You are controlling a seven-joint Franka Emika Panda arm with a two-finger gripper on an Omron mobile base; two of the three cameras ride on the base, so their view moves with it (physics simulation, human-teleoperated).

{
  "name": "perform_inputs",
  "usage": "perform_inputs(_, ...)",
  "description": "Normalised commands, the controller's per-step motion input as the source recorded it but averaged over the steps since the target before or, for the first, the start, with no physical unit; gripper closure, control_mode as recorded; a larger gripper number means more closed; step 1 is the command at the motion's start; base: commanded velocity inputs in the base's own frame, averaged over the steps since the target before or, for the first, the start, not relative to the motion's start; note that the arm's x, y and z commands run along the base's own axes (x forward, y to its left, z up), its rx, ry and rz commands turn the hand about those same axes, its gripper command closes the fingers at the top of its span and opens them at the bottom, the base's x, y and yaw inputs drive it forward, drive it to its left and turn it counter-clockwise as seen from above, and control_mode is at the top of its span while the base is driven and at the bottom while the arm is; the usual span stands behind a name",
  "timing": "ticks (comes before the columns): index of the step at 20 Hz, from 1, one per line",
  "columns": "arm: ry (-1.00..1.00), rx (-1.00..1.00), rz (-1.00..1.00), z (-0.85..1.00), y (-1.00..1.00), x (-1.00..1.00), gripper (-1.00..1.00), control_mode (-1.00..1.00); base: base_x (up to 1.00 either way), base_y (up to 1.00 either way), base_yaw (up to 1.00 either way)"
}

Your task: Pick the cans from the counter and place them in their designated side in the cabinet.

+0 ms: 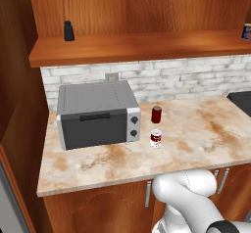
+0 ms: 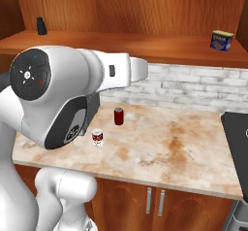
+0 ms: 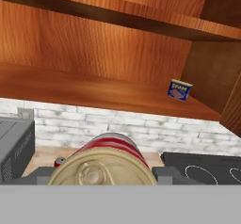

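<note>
In front of the cabinet shelf [image 3: 94, 93] | claw [image 3: 101, 183] apparently gripping a red can [image 3: 110, 155], fingers hidden | two cans, plain red [image 1: 156, 114] and labelled [image 1: 156, 138], remain on the desk [image 1: 206, 129] | carry level, clear the shelf lip, set down beside the blue-labelled can [image 3: 179, 90].

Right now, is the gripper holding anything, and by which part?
Yes: a red can, lying sideways between the fingers, its gold end toward the camera. The hold looks to be on its sides; the contact itself is hidden.
</note>
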Motion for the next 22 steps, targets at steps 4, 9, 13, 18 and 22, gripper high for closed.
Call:
perform_inputs(4,-0.07,0.0,0.0,0.13,-0.06,0.06,1.0,-1.0,0.0,0.0,0.0)
perform_inputs(9,-0.05,0.0,-0.01,0.12,-0.05,0.14,1.0,-1.0,0.0,0.0,0.0)
perform_inputs(13,-0.04,0.0,-0.01,0.1,-0.05,0.17,1.0,-1.0,0.0,0.0,0.0)
perform_inputs(18,-0.01,0.0,-0.01,0.07,-0.07,0.17,1.0,-1.0,0.0,0.0,0.0)
perform_inputs(22,0.0,0.0,-0.01,0.05,-0.06,0.2,1.0,-1.0,0.0,0.0,0.0)
